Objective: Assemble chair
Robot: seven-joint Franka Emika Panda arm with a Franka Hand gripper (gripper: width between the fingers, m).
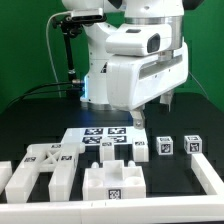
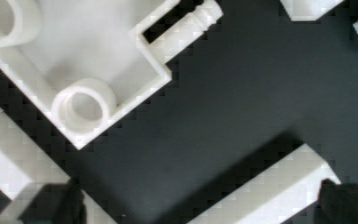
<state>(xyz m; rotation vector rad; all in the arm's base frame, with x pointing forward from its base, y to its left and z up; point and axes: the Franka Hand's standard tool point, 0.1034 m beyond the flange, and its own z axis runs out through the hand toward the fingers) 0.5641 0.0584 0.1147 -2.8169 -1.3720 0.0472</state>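
The chair is in separate white tagged pieces on the black table. A flat cross-braced panel point(image 1: 45, 166) lies at the exterior view's left, a slotted frame point(image 1: 112, 181) at the front middle, two small blocks point(image 1: 165, 147) point(image 1: 192, 145) at the right, and another piece point(image 1: 211, 172) at the far right. My gripper point(image 1: 140, 122) hangs low beside the marker board's point(image 1: 104, 140) right end. In the wrist view my gripper point(image 2: 197, 208) is open and empty, its dark fingers point(image 2: 59, 206) apart over black table. A white piece with round sockets point(image 2: 66, 70) lies beyond them.
A long white rail point(image 1: 100, 212) runs along the table's front edge. The big white robot body point(image 1: 135, 60) stands behind the marker board. A white strip point(image 2: 247, 190) crosses diagonally close to one finger in the wrist view.
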